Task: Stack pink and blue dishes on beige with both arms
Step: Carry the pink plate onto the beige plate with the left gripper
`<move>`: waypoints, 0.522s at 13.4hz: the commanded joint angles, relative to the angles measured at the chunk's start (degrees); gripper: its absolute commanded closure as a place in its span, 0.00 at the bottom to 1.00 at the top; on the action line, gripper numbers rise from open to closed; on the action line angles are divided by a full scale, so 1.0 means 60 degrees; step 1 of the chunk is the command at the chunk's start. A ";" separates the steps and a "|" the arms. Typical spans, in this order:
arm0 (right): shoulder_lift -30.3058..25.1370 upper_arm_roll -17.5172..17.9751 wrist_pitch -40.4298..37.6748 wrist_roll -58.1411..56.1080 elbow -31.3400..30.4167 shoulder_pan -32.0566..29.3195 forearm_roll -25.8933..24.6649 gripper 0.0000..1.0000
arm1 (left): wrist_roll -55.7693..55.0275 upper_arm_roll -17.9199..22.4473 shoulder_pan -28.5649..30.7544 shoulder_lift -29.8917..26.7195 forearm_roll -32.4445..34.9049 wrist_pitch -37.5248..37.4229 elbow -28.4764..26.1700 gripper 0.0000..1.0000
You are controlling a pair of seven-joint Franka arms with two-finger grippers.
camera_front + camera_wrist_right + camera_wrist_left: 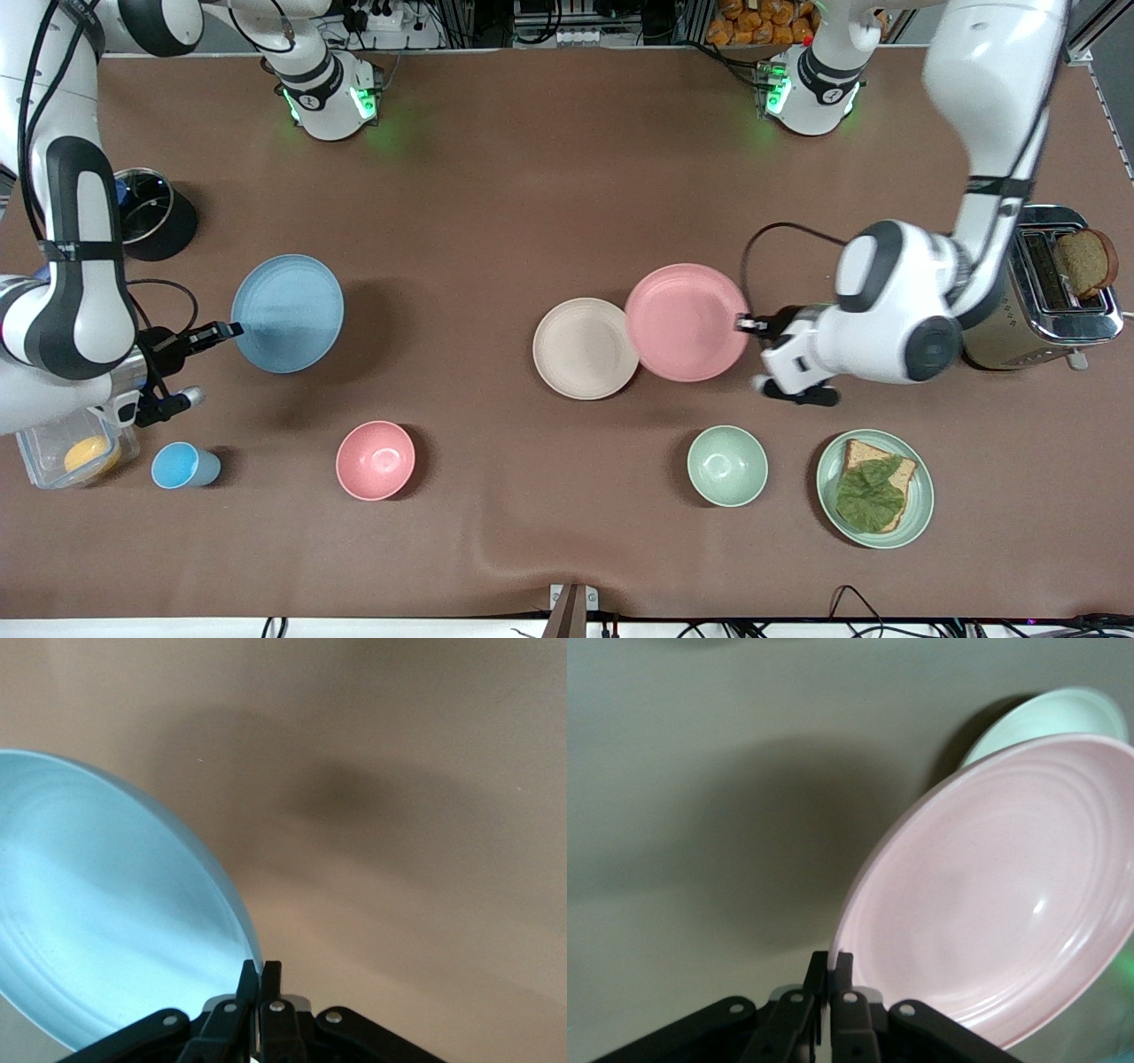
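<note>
Gripping pink plate [687,322] rim: left end effector [749,324]; right end effector [232,330] grips blue plate [288,313].

Glossy white arms [895,310], black joints, black cables.

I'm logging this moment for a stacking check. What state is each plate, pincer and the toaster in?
Round matte pink plate: lifted, overlapping the beige plate's edge.
Round matte blue plate: lifted, tilted.
Round cream-beige plate: flat on table, nothing stacked fully on it.
Left pincer: shut on pink plate's rim.
Right pincer: shut on blue plate's rim.
Chrome toaster: bread sticking up.
</note>
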 commanded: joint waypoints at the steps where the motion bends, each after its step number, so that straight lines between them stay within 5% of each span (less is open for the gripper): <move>1: -0.0054 -0.0043 -0.0157 0.0113 0.0058 0.0071 -0.0003 1.00 | -0.0579 0.0123 -0.0688 0.0973 -0.0276 0.1210 0.0680 1.00; 7: -0.0039 -0.0043 -0.0142 0.0608 0.0058 0.0524 0.0070 1.00 | -0.1062 0.0124 -0.1626 0.1971 -0.0290 0.3544 0.0680 1.00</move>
